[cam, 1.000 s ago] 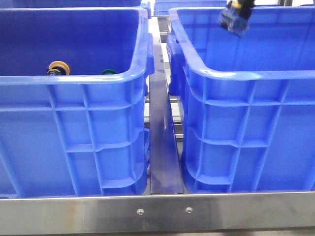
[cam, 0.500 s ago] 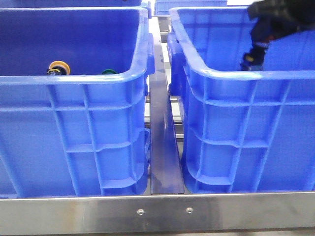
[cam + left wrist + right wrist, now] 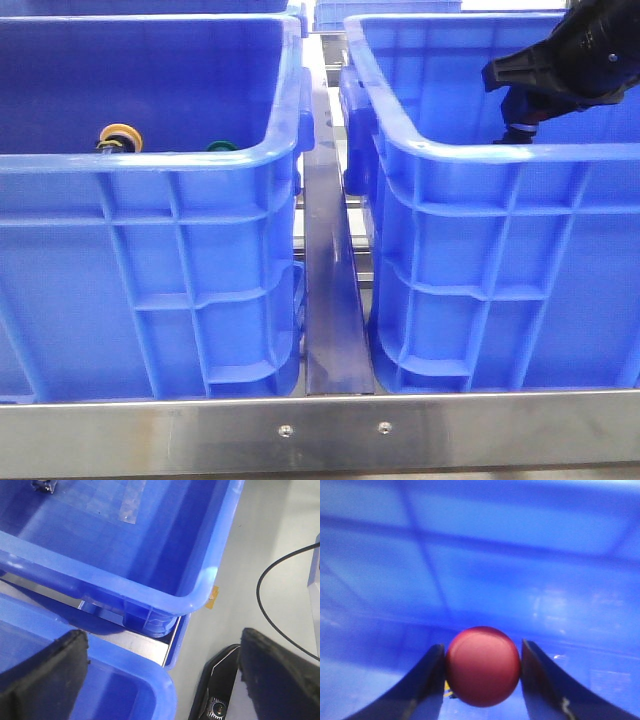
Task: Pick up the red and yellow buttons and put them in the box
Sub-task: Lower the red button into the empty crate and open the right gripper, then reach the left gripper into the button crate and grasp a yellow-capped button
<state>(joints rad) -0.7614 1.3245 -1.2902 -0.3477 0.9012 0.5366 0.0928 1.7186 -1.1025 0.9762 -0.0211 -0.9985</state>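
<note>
Clamped between our right gripper (image 3: pixel 482 680) fingers (image 3: pixel 427 680) was the red button (image 3: pixel 483 666), its dark cap filling the gap, down inside the right blue crate (image 3: pixel 500 155). Our left gripper (image 3: pixel 160 680) stood wide, holding nothing, above the crate rims. Farther off, in the left crate (image 3: pixel 150 160), the yellow button (image 3: pixel 121 137) lay beside a green-capped button (image 3: pixel 221 146).
</note>
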